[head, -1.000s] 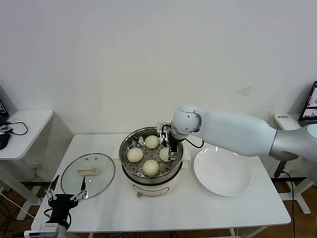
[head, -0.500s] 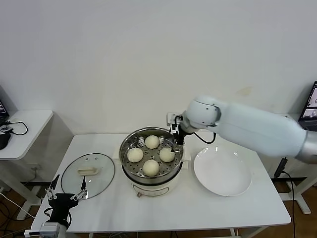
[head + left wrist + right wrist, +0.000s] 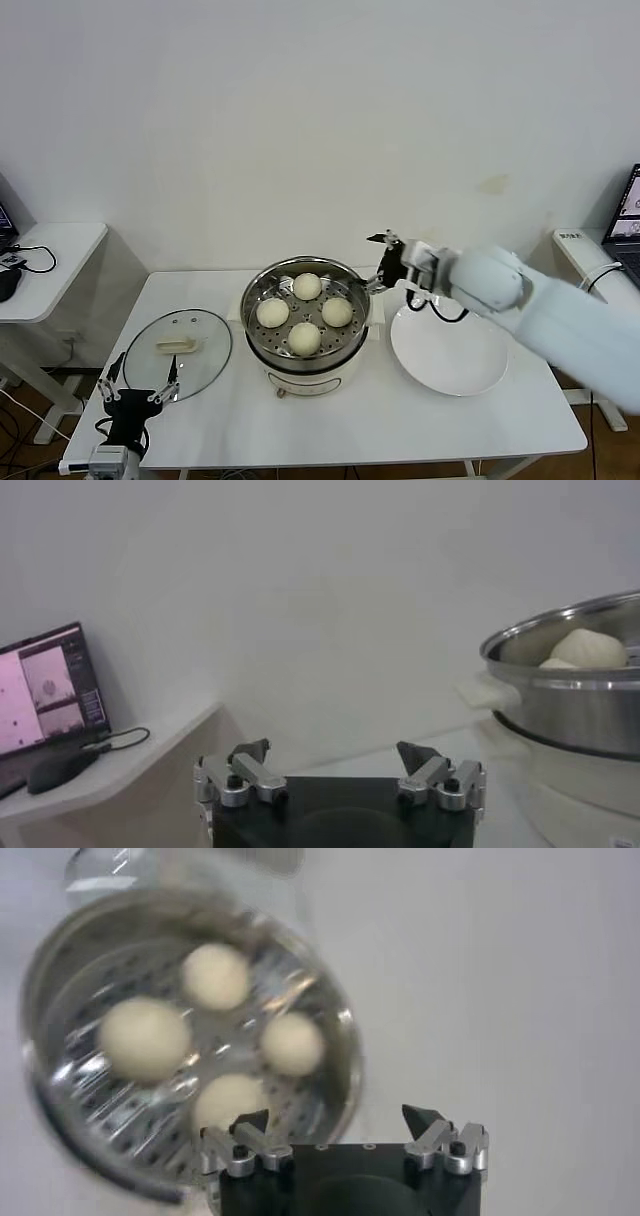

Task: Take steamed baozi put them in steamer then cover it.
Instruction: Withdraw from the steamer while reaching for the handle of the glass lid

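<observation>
- The white table (image 3: 480, 420) (smooth, flat-topped) carries everything, with a smaller side desk (image 3: 50, 250) off at the robot's left.
- The right arm has pulled back from over the steamer since a second ago; its right gripper (image 3: 383, 262) now hangs just beyond the pot's rim, above the gap between pot and plate, with jaws spread wide and nothing between them.
- The white plate (image 3: 450, 350), round and glossy, lies bare just to the right of the steamer.
- The steamer (image 3: 304, 345) is a shiny round steel pot with a perforated tray, sitting on a cream base at the table's middle.
- The cover (image 3: 178, 348), clear glass with a metal rim and a cream oblong handle, rests flat on the table to the steamer's left, unchanged.
- The left gripper (image 3: 136, 385) waits at the table's near left edge beside the cover, jaws wide apart and empty.
- The four steamed baozi (image 3: 305, 338), smooth cream-white rounds, sit on the tray as before.
</observation>
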